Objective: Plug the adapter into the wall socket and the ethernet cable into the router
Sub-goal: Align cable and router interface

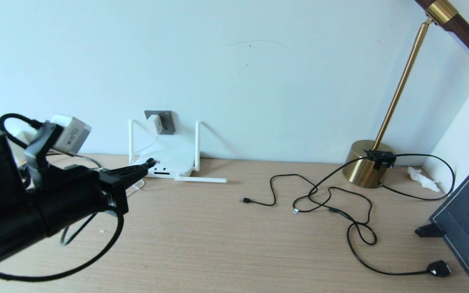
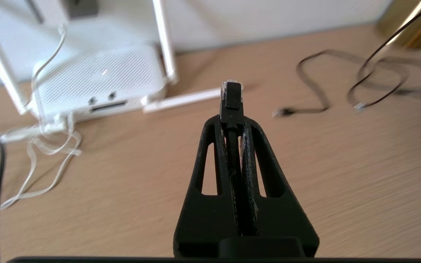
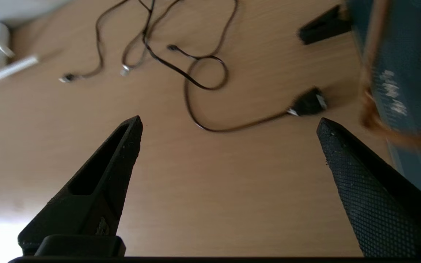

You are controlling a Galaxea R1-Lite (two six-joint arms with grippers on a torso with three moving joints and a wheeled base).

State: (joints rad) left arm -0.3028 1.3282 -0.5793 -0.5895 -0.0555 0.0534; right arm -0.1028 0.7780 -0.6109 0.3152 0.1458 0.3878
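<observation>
Left gripper (image 2: 232, 120) clamped on black ethernet cable (image 2: 231, 96), clear-tipped plug fwd. Flat white plastic router (image 1: 169, 165) sits at desk's (image 1: 234, 244) back edge near wall; ports lie ahead, to one side of plug axis. Right gripper (image 3: 228, 126) wide, empty.

A brass desk lamp (image 1: 367, 162) stands at the back of the wooden table (image 1: 234, 244), against the pale wall. Thin black cables (image 1: 332, 203) sprawl in loops just in front of its base. A crumpled white tissue (image 1: 421, 178) lies just beside the lamp, and a dark blue board (image 1: 468, 219) leans nearby.
</observation>
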